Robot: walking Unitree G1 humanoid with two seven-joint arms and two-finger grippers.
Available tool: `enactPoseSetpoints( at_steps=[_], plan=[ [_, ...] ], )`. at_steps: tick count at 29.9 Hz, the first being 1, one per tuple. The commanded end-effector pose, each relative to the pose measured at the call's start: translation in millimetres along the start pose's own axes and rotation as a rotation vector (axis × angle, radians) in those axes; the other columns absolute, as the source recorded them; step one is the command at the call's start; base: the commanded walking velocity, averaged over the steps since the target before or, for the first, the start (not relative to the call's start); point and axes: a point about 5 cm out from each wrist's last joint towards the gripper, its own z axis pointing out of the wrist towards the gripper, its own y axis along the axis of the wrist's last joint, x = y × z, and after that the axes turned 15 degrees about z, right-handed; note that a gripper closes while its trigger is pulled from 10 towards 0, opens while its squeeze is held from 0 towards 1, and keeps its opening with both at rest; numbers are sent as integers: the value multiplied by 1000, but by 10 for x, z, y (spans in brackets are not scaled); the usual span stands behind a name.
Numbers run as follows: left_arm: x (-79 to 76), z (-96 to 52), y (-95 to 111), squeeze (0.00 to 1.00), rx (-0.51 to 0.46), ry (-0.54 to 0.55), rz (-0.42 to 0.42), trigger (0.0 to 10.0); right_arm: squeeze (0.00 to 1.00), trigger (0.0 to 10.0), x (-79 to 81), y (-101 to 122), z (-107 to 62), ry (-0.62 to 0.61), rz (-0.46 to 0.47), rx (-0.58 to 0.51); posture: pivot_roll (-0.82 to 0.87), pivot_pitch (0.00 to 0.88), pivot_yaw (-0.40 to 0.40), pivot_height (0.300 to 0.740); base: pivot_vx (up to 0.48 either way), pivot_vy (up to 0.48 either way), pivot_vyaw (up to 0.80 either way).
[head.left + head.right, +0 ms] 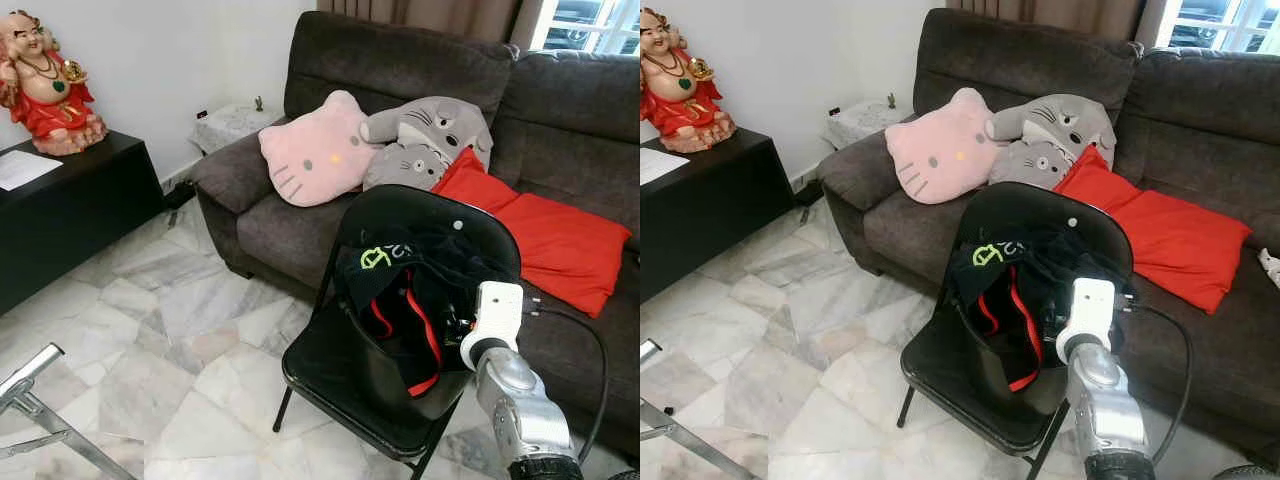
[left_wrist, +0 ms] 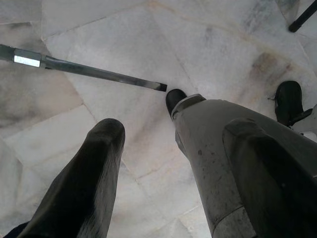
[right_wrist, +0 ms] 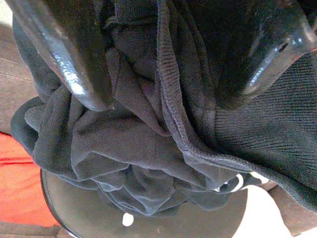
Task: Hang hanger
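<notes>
Right tool [image 3: 163,74] fingers spread wide, pressed into black garment [image 1: 420,290] heaped on folding chair [image 1: 330,380]. Close on fabric fold before lifting. Left tool [image 2: 163,163] idle over floor, fingers apart.

Black chair [image 1: 330,365], black garment [image 1: 420,290]
Red trim, green logo [image 1: 373,257]; pink cushion [image 1: 315,150], red cushion [image 1: 550,235], dark brown sofa [image 1: 420,60].

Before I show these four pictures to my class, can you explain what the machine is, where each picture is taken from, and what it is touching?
It is a walking robot with two arms. Two pictures come from its head, looking down at a black chair with dark clothes piled on it, before a sofa with cushions. The right tool, seen from its own wrist camera, has both fingers spread and pressed into the clothes. The left tool hangs open over the marble floor, near a metal bar.
</notes>
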Motion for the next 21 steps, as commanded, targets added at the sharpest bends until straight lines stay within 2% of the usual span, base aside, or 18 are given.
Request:
enactPoseSetpoints(
  at_steps=[1,6,9,10,11,12,13,15,16,17,21],
  plan=[
    [-55,-28,-141,0,55,-29,13,10000,0,10000,-28,57,30,-28,1,-9,-68,33,48,740,0,0,0],
    [-53,-27,-135,0,53,-29,14,10000,0,10000,-132,95,72,-99,37,-22,-65,32,48,740,0,0,0],
    [-51,-26,-133,0,52,-28,14,10000,0,10000,-152,58,101,-97,77,0,-62,31,48,740,0,0,0],
    [-52,-26,-133,0,53,-29,14,10000,0,6431,-139,38,112,-84,84,12,-62,31,50,740,0,0,0],
    [-52,-26,-133,0,53,-30,15,10000,0,3333,-127,29,117,-77,89,16,-62,31,50,740,0,0,0],
    [-53,-26,-134,0,53,-30,15,10000,0,3333,-120,23,122,-73,93,18,-62,31,50,740,0,0,0],
    [-52,-26,-134,0,53,-30,15,10000,0,0,-82,2,136,-51,91,32,-58,30,50,740,0,0,0],
    [-52,-26,-134,0,53,-30,15,10000,0,0,-52,-13,144,-31,91,43,-58,30,50,740,0,0,0],
    [-51,-26,-134,0,53,-30,15,10000,0,4510,-3,-32,159,-4,89,56,-58,30,50,740,0,0,0],
    [-50,-26,-134,0,53,-29,15,10000,0,10000,31,-42,172,9,83,61,-54,29,50,740,0,0,0],
    [-48,-26,-134,0,54,-28,15,10000,0,10000,86,-45,195,34,76,62,-53,28,50,740,0,0,0]
  ],
)
